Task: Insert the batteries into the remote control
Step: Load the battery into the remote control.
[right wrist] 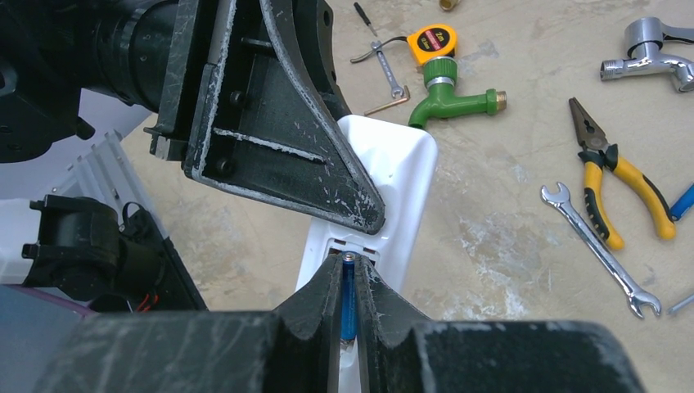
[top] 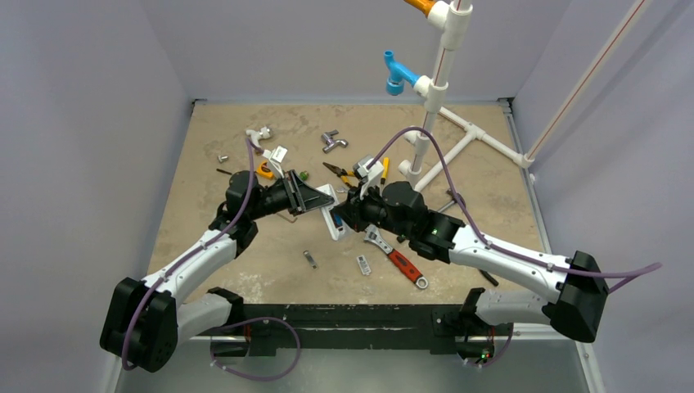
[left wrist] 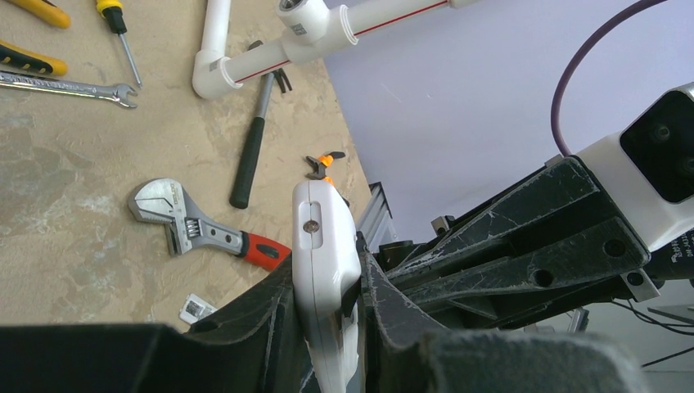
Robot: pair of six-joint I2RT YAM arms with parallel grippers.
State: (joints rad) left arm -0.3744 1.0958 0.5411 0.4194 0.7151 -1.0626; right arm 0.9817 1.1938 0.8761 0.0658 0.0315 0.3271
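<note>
We see left gripper [left wrist: 327, 266] clamping the remote control [right wrist: 393, 180] as a brace. Right gripper [right wrist: 348, 270] pinches a battery [right wrist: 349, 299] at its recess.

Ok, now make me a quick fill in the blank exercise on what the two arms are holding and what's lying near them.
The left tool is shut on the white ____.
The battery pinched in the right tool is ____.
The adjustable wrench lying on the table has a ____ handle.
Missing words: remote control; blue; red.
</note>
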